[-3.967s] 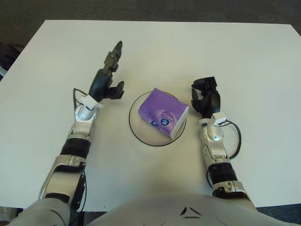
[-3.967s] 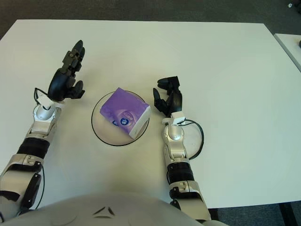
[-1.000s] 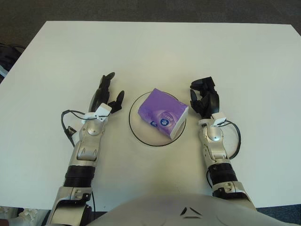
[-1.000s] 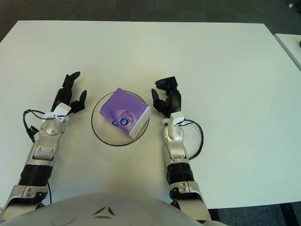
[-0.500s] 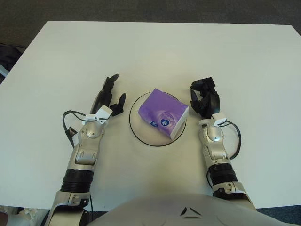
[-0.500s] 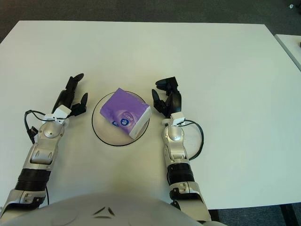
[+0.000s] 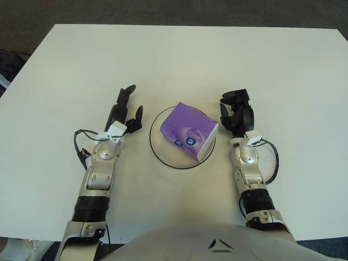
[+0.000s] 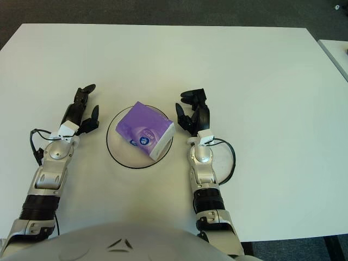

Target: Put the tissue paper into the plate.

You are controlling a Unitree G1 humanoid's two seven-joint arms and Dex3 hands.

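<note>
a purple plastic-wrapped pack of tissue paper [image 7: 188,131] with a white end panel lies inside a round clear glass plate with a dark rim [image 7: 157,153], near the middle of a wide white counter [image 7: 217,60]. the pack sits tilted across the plate, its white end pointing toward the robot's right and reaching over the plate's rim on that side. a small round blue and white label shows on the pack's top face.

the left hand [image 7: 124,111], black and many-fingered, shows just to the left of the plate, apart from it. its fingers are stretched out and spread, pointing away from the robot, and they hold nothing. whether the hand touches the counter cannot be told. a silver forearm runs back from it toward the robot's body, with a thin black cable [image 7: 80,148] looping out beside the wrist.

the right hand [image 7: 237,112] shows just to the right of the plate, close to the white end of the pack but not gripping it. its black fingers are loosely curled upward and partly apart, empty. a black cable [image 7: 273,161] loops beside its silver wrist too.
</note>
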